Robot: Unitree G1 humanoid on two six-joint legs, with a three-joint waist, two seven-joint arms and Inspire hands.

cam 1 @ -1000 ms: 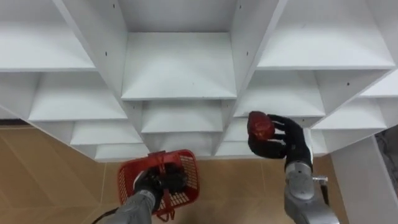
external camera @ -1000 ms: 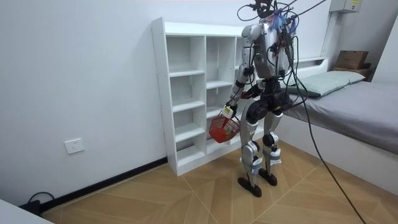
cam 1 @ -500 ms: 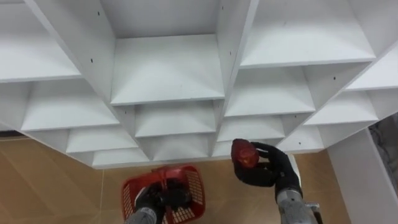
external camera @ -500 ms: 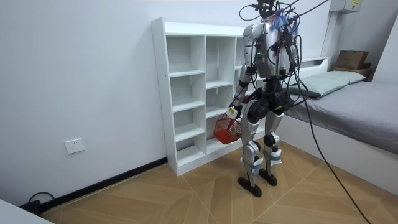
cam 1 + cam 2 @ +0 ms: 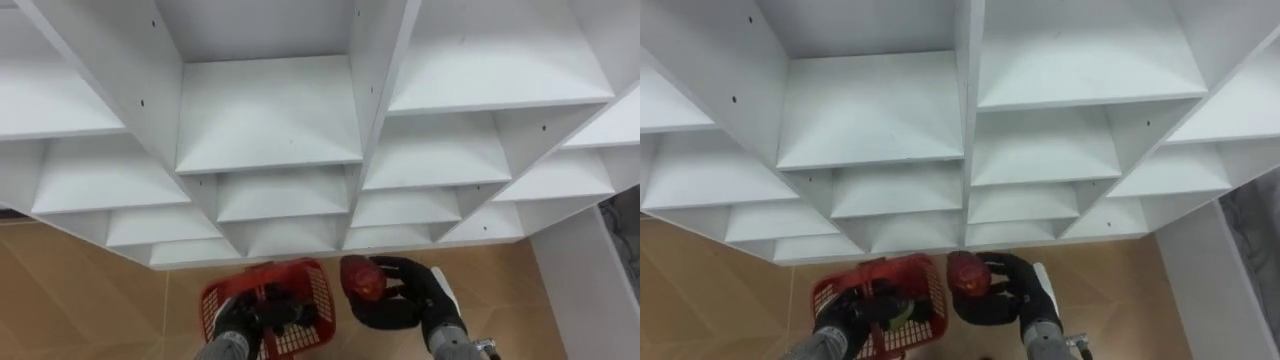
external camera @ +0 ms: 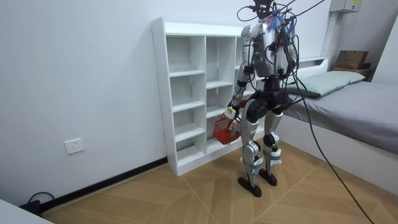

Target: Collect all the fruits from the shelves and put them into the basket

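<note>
White closet shelves (image 5: pixel 270 110) stand bare ahead of me, with wooden floor (image 5: pixel 90 290) below. My right hand (image 5: pixel 415 295) is curled round the fruit (image 5: pixel 362 278), thumb and fingers wrapped about it from the right, so it sits on the side of the palm facing the basket. The red basket (image 5: pixel 318 285) hangs to the left of that hand, its handle gripped in the closed fingers of my left hand (image 5: pixel 245 318).

The fruit is just beside the basket's right rim and not yet over the opening, as far as I can judge. I'd say the next move is a short carry leftward, then a release.

The fruit is dark red, glossy and roundish, with no marked long axis, so its orientation should not matter.
</note>
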